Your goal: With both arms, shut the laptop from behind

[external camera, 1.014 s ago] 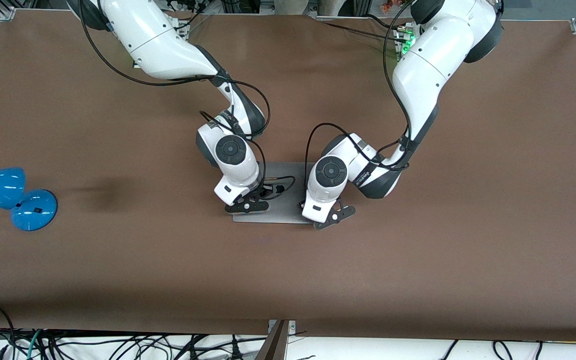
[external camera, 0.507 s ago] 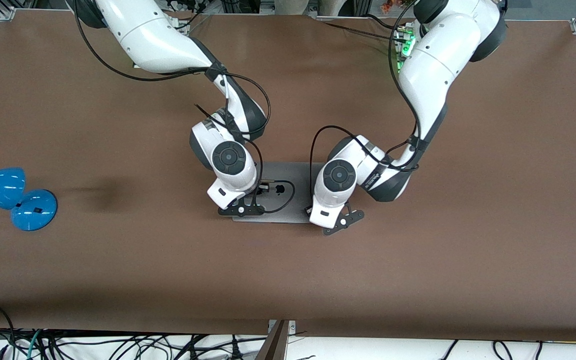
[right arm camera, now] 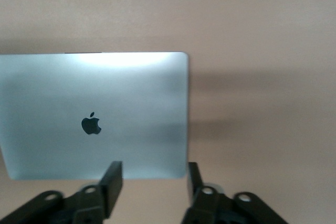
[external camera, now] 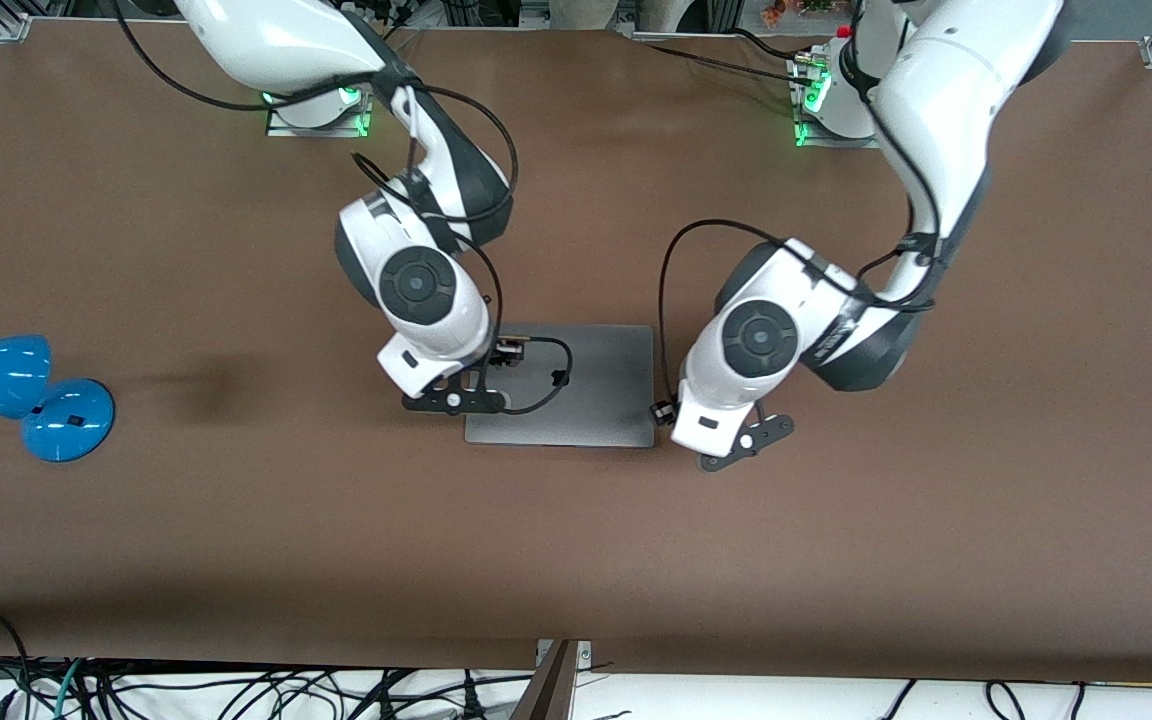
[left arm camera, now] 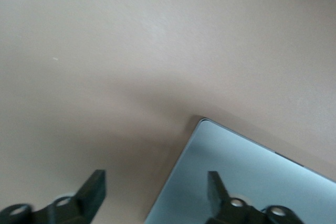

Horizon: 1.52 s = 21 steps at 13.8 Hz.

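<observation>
1. The laptop (external camera: 576,390) lies flat on the brown desk (external camera: 896,520), about midway between the two arms' ends, lid down. The right wrist view shows the silver lid (right arm camera: 105,114) with its black logo (right arm camera: 91,124) facing up and no gap visible at the edge, so I judge the closing itself done.

2. The right gripper (external camera: 454,402) hangs over the laptop's corner toward the right arm's end of the desk. Its fingers (right arm camera: 112,181) stand moderately apart and hold nothing.

3. The left gripper (external camera: 741,445) is over bare desk just beside the laptop's edge toward the left arm's end. Its fingers (left arm camera: 95,188) are spread wide and are empty; the left wrist view shows one lid corner (left arm camera: 206,124) below.

4. The step in hand looks like a retreat. To do it well, each arm should rise straight up before swinging toward its base, so no finger drags across the lid or nudges the laptop sideways.

5. The black cable (external camera: 536,385) looping from the right wrist hangs over the lid; I cannot tell whether it touches. It could catch an edge if the arm sweeps low.

6. The desk surface is matte and plain, with wide open room around the laptop.

7. A blue lamp (external camera: 21,395) lies well apart at the right arm's end, out of both retreat paths.
</observation>
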Motion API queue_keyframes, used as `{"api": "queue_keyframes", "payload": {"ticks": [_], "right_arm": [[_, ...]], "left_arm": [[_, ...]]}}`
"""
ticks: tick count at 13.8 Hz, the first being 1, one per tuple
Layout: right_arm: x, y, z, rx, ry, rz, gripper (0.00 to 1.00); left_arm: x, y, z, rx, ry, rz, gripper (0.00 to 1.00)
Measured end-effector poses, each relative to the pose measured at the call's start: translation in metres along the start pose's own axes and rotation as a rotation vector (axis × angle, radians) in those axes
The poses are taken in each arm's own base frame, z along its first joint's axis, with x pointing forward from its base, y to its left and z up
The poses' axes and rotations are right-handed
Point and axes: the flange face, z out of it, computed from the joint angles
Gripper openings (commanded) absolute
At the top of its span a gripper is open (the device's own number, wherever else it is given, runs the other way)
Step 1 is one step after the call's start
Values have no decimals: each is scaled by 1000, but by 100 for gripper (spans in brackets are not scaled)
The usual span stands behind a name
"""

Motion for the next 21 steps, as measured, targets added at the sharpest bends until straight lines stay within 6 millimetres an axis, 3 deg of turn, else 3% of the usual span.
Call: {"api": "queue_keyframes", "payload": {"ticks": [2,7,12,16,19,21], "right_arm": [[-1,16,-37,3,10,18,100],[-7,59,-121,-9,2,69,100],[-8,145,-202,-23,42,73,100],[-1,210,-233,-23,80,44,100],[9,269,-243,-20,92,23,100],[15,305,-246,-19,94,29,100]], "left_arm": [[-5,-16,-23,13,20,24,100],[-44,-59,-68,91,96,113,100],[-62,-117,-108,124,127,170,100],[-57,-155,-121,147,132,205,100],[-36,-188,-135,121,100,238,100],[-20,-221,-153,98,75,270,100]]}}
